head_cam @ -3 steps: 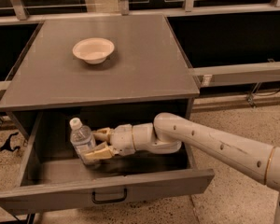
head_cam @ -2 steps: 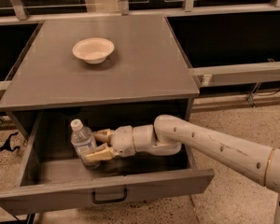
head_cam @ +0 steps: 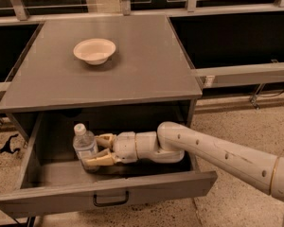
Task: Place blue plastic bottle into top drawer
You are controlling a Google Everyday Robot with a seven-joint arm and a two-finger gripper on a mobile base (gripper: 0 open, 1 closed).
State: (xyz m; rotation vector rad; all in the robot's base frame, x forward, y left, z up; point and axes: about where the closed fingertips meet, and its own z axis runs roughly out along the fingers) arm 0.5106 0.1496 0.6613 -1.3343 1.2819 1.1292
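Note:
The blue plastic bottle (head_cam: 84, 144), clear with a white cap, stands upright inside the open top drawer (head_cam: 109, 193) at its left side. My gripper (head_cam: 92, 150) reaches into the drawer from the right. Its beige fingers (head_cam: 100, 160) sit on either side of the bottle's lower body, closed on it. The bottle's base rests at or just above the drawer floor; I cannot tell which. The drawer is pulled well out, and its dark loop handle (head_cam: 111, 200) shows on the front panel.
A beige shallow bowl (head_cam: 94, 50) sits on the grey cabinet top (head_cam: 146, 70). My white arm (head_cam: 227, 157) crosses the drawer's right front corner. Dark shelving with metal rails (head_cam: 236, 72) stands behind and to the right. A speckled floor (head_cam: 236, 207) lies below.

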